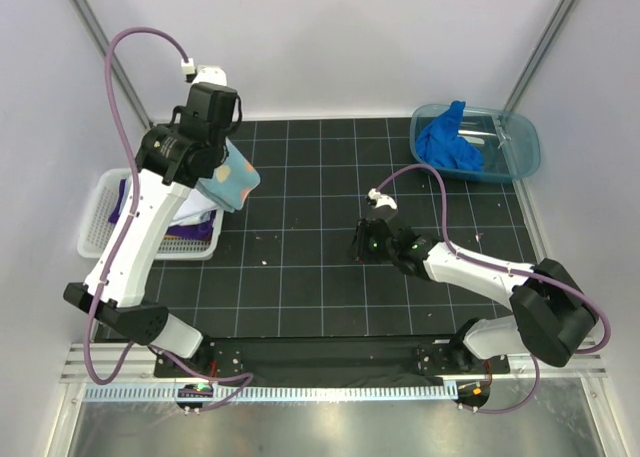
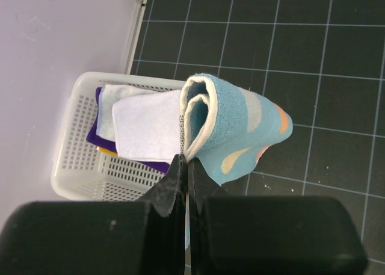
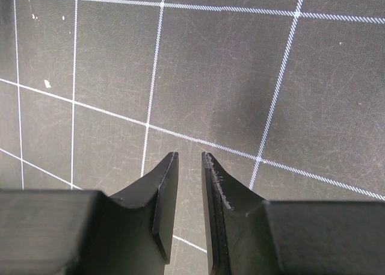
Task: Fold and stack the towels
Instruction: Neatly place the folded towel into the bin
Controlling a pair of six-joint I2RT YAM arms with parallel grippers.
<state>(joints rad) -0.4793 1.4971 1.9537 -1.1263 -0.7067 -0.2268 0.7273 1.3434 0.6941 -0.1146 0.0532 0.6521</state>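
Your left arm is reared up high, elbow bent, with its wrist over the right side of the white mesh basket (image 1: 98,205). The left gripper (image 2: 185,162) is clamped tight on the light blue spotted towel (image 2: 240,127), and no gap shows between the fingers. That towel hangs in the air, clear of the black grid mat (image 1: 300,267), just beside the basket's right rim.

Your right arm lies low and stretched out toward the middle of the mat, forearm nearly flat. The right gripper (image 3: 189,160) hovers just over the grid with its fingers only a narrow slit apart and nothing between them.

Look in the basket from the left wrist view. A plain white towel (image 2: 147,127) lies on top, with a pale blue-white towel (image 2: 111,103) behind it. A purple towel (image 2: 94,130) sits beneath, and a sliver of yellow towel (image 2: 107,150) shows at the lower edge.

At the far right corner, the teal tub (image 1: 520,145) holds a bright blue towel (image 1: 447,142), bunched up and heaped against the tub's left wall.

The spotted towel is folded over, its cream underside curling in two loops at the pinched end. In the wrist view its long axis runs from your fingertips away toward the upper right, orange spots at the far end.
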